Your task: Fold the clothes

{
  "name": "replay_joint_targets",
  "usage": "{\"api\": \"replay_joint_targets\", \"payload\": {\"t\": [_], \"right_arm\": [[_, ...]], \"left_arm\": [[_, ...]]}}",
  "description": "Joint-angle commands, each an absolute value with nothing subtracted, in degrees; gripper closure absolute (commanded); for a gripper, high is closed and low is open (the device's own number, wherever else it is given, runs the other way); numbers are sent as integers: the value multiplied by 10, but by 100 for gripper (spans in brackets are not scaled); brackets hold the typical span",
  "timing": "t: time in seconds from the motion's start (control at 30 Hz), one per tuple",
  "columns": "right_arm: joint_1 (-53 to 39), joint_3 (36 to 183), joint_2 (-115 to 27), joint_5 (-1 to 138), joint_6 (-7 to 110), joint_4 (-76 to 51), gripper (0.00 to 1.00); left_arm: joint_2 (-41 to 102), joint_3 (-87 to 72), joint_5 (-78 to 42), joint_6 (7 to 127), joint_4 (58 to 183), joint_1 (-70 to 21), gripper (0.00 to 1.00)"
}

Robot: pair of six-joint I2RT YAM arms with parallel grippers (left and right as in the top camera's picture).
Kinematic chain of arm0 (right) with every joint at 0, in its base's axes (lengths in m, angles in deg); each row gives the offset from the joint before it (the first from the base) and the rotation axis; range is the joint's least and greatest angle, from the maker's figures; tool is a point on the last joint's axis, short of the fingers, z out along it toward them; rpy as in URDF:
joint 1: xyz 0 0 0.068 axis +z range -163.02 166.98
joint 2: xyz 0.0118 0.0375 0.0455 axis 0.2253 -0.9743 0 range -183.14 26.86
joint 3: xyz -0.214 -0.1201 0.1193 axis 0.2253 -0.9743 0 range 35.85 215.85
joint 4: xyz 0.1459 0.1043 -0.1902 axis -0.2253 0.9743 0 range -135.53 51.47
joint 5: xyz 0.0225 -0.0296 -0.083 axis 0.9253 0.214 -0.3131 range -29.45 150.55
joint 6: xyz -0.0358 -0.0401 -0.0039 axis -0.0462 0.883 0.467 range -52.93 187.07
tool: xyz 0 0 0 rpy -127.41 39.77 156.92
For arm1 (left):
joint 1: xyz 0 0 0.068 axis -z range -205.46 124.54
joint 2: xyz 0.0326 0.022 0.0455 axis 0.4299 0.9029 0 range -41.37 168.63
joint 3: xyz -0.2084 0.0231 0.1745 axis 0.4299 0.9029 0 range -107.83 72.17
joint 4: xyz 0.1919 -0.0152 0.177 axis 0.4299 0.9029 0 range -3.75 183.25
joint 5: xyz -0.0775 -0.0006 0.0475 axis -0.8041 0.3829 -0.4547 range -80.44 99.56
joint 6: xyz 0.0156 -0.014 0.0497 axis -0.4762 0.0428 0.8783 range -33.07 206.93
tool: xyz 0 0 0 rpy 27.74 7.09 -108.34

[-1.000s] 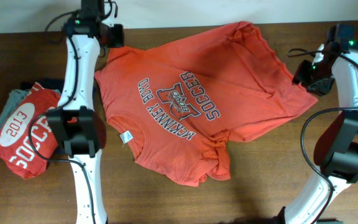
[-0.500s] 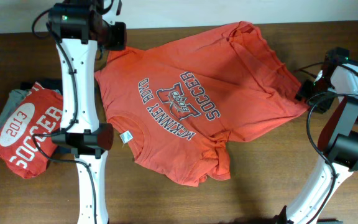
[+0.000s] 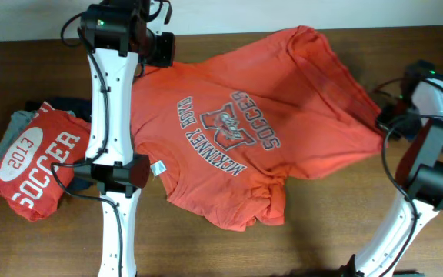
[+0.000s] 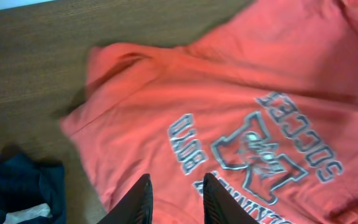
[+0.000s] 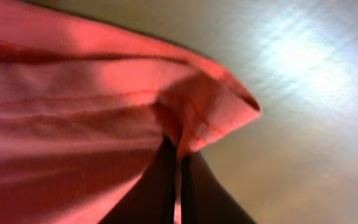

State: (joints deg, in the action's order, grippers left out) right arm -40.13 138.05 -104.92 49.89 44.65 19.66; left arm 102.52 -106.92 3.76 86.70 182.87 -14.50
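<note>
1. Dark wooden desk (image 3: pixel 321 215) carries a large orange-red short-sleeved T-shirt (image 3: pixel 229 131), spread across its middle with the navy soccer print facing up.
2. Left fingers (image 4: pixel 140 202), narrowly apart, hang empty, high above the desk.
3. Right fingers (image 5: pixel 157 186), pressed together, clamp its right corner.

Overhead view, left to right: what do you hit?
Folded red shirt → left arm → orange T-shirt → right arm
</note>
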Motion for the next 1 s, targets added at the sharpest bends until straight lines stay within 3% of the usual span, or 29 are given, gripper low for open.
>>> {"api": "replay_joint_targets", "payload": {"t": [0.0,0.17,0.3,0.57,0.73,0.83,0.97], "right_arm": [[-477,1363,-1087,402,377,228,96],[-553,1363,-1087,409,357,272,96],[-598,1364,-1082,445,351,287,89],[-620,1372,-986,545,373,275,81],[-620,1383,-892,585,377,265,71],[-620,1384,-829,603,377,262,61],[-612,1384,-755,695,433,236,54]], "left_arm": [[1013,-1069,33,859,1829,-147,73],[1013,-1069,33,864,1828,-147,73],[1013,-1069,33,864,1823,-147,71],[1005,-1069,57,882,1829,-147,68],[920,-1069,157,881,1829,-147,67],[845,-1069,176,878,1829,-147,60],[745,-1058,175,848,1830,-147,54]]}}
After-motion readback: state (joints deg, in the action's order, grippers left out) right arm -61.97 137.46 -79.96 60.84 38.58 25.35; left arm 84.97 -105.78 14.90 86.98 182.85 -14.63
